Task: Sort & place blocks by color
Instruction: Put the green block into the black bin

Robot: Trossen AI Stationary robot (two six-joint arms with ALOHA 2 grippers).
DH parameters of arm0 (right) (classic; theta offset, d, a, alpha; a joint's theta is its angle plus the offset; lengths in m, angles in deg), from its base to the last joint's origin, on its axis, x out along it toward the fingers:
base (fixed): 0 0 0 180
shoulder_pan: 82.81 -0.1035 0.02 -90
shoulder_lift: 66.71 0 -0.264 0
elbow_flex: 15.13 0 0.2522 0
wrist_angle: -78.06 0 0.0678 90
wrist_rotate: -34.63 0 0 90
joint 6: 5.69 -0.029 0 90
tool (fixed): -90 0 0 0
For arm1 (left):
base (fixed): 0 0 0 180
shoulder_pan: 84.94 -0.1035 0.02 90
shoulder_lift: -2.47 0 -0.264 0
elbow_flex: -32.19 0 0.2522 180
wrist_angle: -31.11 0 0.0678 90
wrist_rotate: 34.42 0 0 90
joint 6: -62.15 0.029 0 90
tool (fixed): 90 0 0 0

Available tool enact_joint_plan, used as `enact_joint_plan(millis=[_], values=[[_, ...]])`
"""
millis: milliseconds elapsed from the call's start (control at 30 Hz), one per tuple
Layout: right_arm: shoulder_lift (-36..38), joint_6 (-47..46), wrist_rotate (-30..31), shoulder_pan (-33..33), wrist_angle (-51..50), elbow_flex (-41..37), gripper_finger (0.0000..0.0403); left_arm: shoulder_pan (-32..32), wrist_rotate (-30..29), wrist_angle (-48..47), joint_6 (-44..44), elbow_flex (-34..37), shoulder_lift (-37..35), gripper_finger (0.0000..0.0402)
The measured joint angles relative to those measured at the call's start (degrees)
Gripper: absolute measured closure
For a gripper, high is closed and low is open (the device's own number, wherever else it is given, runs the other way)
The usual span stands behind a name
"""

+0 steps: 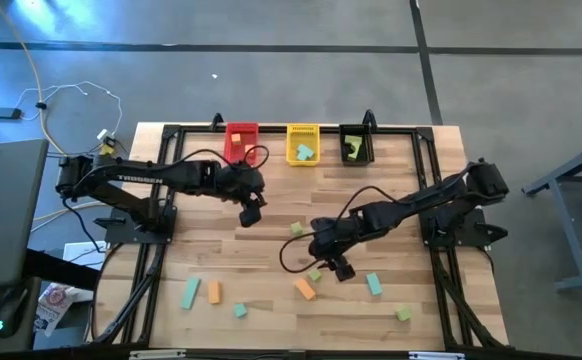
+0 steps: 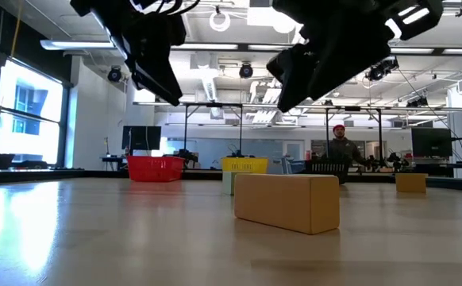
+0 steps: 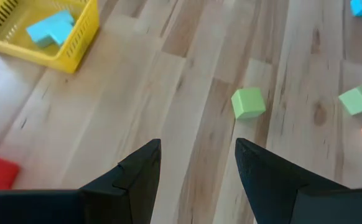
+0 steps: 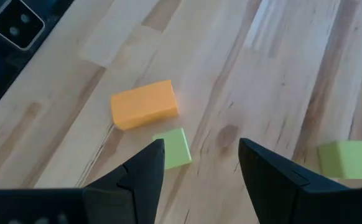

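Small foam blocks lie flat on the wooden table. In the high view a green cube point(image 1: 297, 228) sits mid-table, with a green cube point(image 1: 314, 275), an orange bar point(image 1: 305, 289) and a teal block point(image 1: 374, 284) nearer the front. My left gripper point(image 1: 251, 212) hovers open just left of the mid-table green cube point(image 3: 248, 102). My right gripper point(image 1: 339, 268) hovers open above the front group. Its wrist view shows the orange bar point(image 4: 145, 104) and green cube point(image 4: 175, 148) just ahead of the fingers point(image 4: 201, 149). Neither gripper holds anything.
Red bin point(image 1: 241, 140), yellow bin point(image 1: 303, 143) holding a cyan block point(image 3: 50, 28), and black bin point(image 1: 356, 145) line the far edge. More blocks lie front-left: teal point(image 1: 191, 292), orange point(image 1: 214, 291), teal point(image 1: 240, 311). A green one point(image 1: 403, 314) lies front-right. A person point(image 2: 342, 147) stands beyond the table.
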Motion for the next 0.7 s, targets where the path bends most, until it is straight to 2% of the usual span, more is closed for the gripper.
enact_joint_plan(millis=[700], values=[[-7.2,2.7,-2.3,-1.4,2.9,0.0,0.021,1.0,-1.1,1.2,-2.9,0.0,0.3,0.021]])
